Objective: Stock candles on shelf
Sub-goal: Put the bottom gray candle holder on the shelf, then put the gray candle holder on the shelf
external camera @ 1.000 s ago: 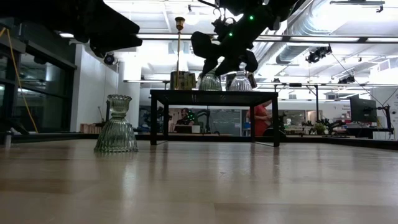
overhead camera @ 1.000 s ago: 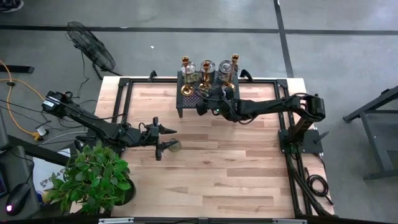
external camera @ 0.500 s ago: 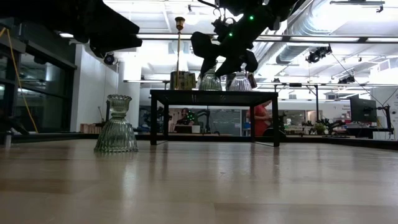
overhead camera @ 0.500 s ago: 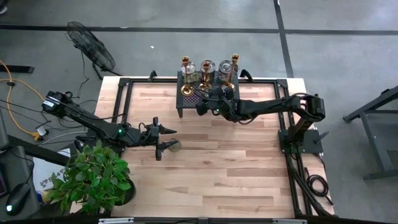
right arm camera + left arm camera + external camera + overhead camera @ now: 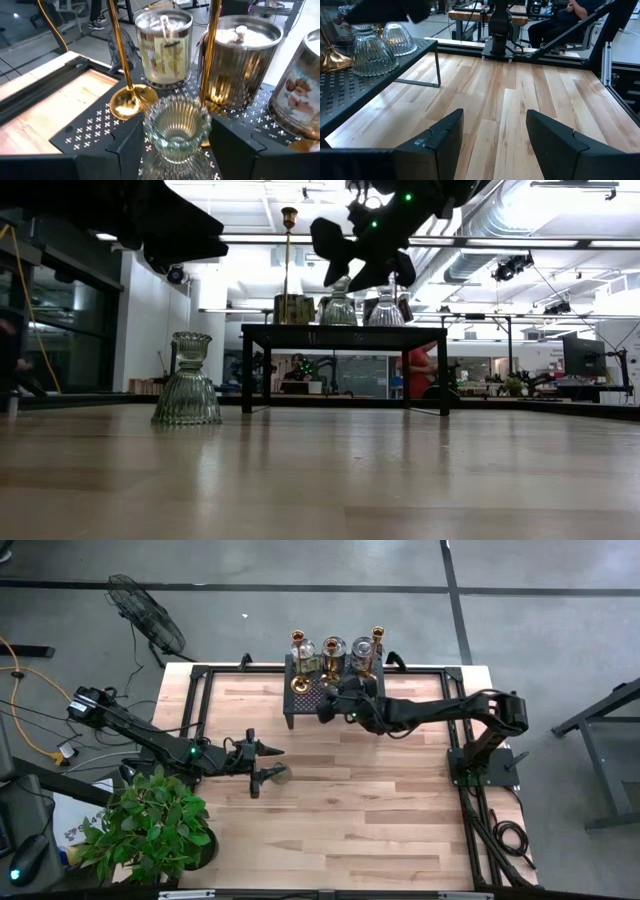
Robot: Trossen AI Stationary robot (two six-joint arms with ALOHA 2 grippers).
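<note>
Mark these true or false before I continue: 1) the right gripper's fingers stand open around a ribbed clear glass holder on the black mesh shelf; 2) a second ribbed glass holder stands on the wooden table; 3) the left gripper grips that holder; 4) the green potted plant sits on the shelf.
1) True. The right gripper has open fingers on either side of the ribbed clear glass holder, which stands on the black mesh shelf.
2) True. The second ribbed glass holder stands on the wooden table.
3) False. The left gripper is open and empty.
4) False. The green potted plant is at the table's near left corner.
</note>
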